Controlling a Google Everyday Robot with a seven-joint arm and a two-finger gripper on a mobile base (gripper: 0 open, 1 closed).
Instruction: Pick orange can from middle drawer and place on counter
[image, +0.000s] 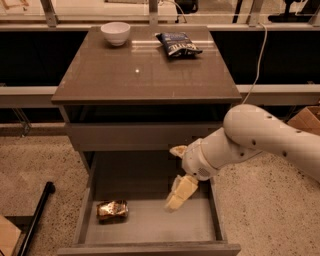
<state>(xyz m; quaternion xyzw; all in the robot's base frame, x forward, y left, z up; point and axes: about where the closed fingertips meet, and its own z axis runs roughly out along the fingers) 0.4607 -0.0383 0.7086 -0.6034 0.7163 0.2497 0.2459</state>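
Note:
The orange can lies on its side on the floor of the open middle drawer, near the drawer's front left corner. My gripper hangs over the drawer's middle right, to the right of the can and above it. Its two pale fingers are spread apart with nothing between them. The white arm reaches in from the right. The counter is the glossy top slab of the cabinet above the drawers.
A white bowl sits at the counter's back left and a dark blue chip bag at its back right. A black pole leans on the floor to the left. A cardboard box stands at the right.

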